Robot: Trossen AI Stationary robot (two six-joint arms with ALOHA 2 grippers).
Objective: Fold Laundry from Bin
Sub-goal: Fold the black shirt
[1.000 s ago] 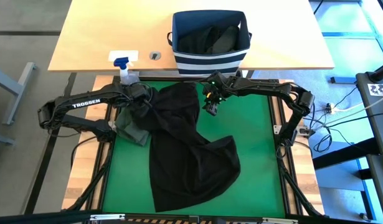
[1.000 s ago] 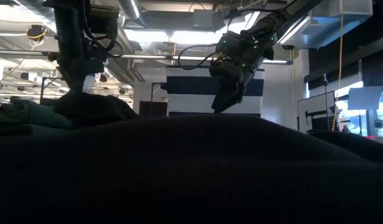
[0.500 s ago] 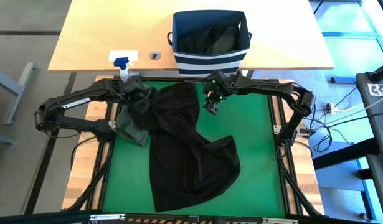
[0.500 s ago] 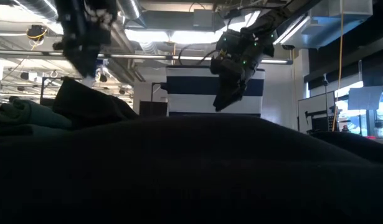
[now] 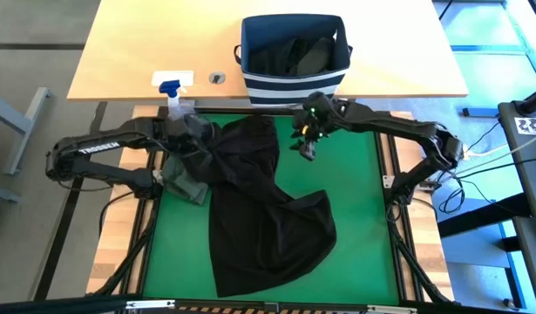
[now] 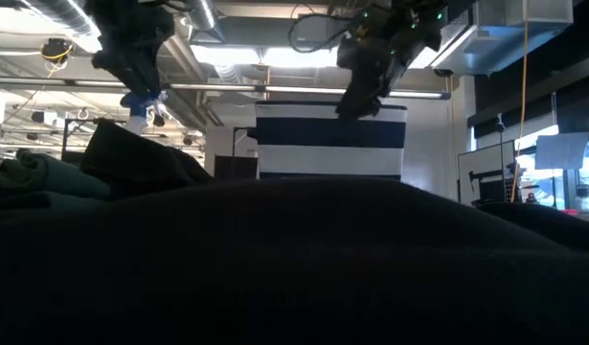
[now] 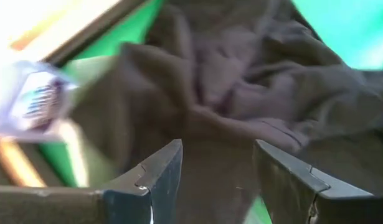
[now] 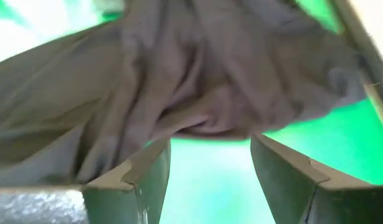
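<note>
- Black cloth, the black garment [image 5: 263,209], lies spread over the green mat [image 5: 355,192], bunched at its far end near the bin and fanning out toward the near edge.
- A dark olive green garment [image 5: 182,185] lies crumpled just beside the black one, at the mat's left edge, partly under the black folds.
- The bin [image 5: 294,52], navy with white stripes, stands on the wooden table [image 5: 137,44] beyond the mat; dark laundry [image 5: 294,54] lies inside it.
- The left gripper [image 5: 196,133] hangs over the bunched far-left corner of the black garment; its wrist view shows the two fingers [image 7: 163,171] spread apart with nothing between them, the cloth below.
- The right gripper [image 5: 306,146] hovers above the mat just right of the garment's far edge, near the front of the bin; its fingers [image 8: 147,168] stand apart and empty, with dark cloth and green mat beyond.
- A spray bottle [image 5: 173,96] with a blue nozzle stands at the table's edge, near the left gripper.
</note>
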